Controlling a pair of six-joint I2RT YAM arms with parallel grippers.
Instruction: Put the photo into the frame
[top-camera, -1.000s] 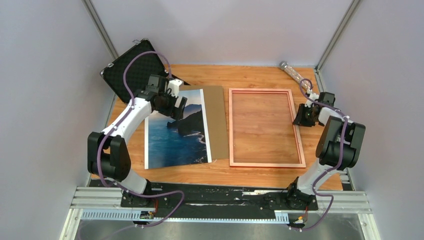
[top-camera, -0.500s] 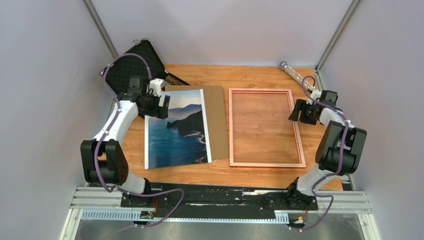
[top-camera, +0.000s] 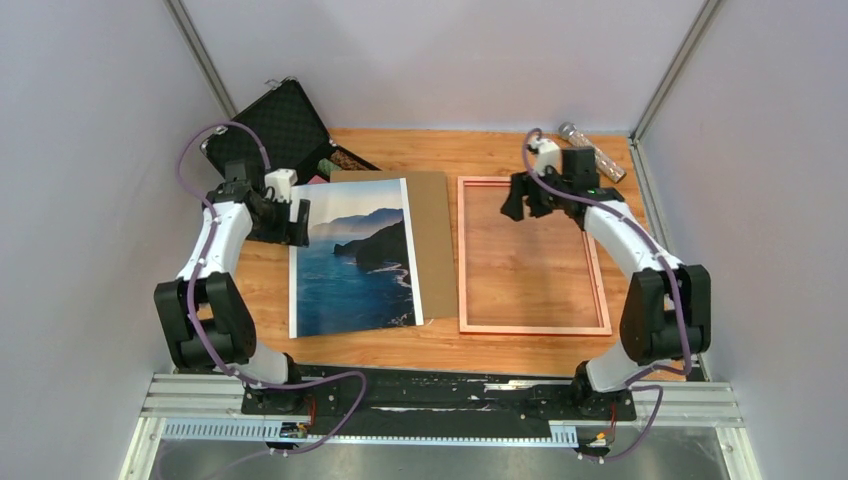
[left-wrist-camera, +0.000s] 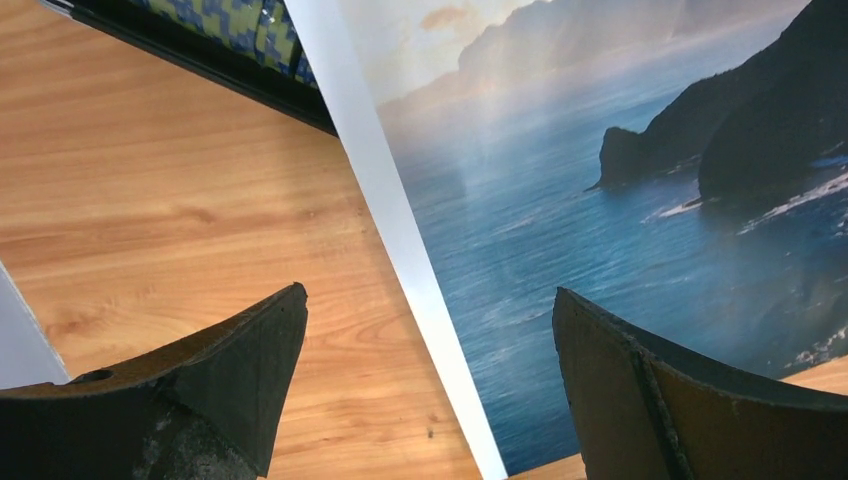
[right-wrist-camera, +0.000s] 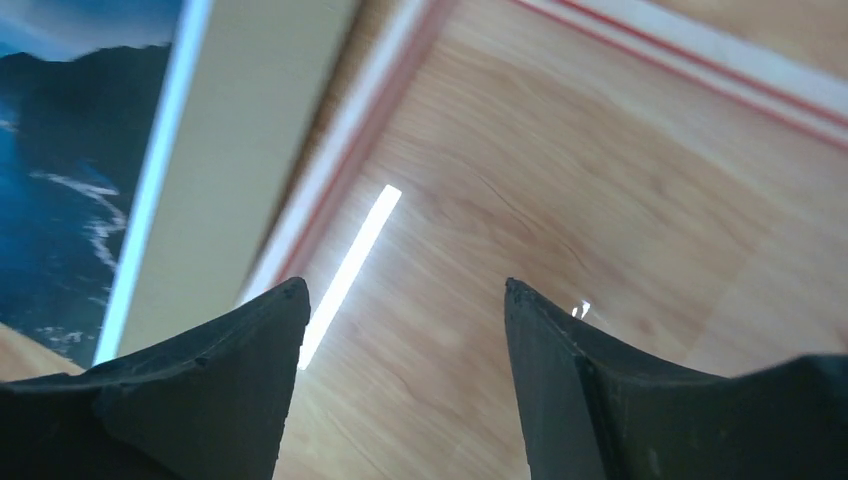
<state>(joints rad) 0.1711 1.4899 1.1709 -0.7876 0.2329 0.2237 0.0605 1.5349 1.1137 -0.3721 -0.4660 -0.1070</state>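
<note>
The photo, a sea and cliff print with a white border, lies flat on the table left of centre, partly over a brown backing board. The pinkish-copper frame lies flat to the right of the board. My left gripper is open over the photo's upper left edge. In the left wrist view its jaws straddle the photo's white border and hold nothing. My right gripper is open and empty above the frame's top left part. The right wrist view shows the gripper, the frame's left rail and the photo.
An open black foam-lined case stands at the back left, touching the photo's far corner. A clear tube lies at the back right. The backing board fills the gap between photo and frame. Grey walls close in both sides.
My right arm swung from the frame's right rail to above its top left part, and its jaws widened. My left gripper slid left off the photo to its left edge.
</note>
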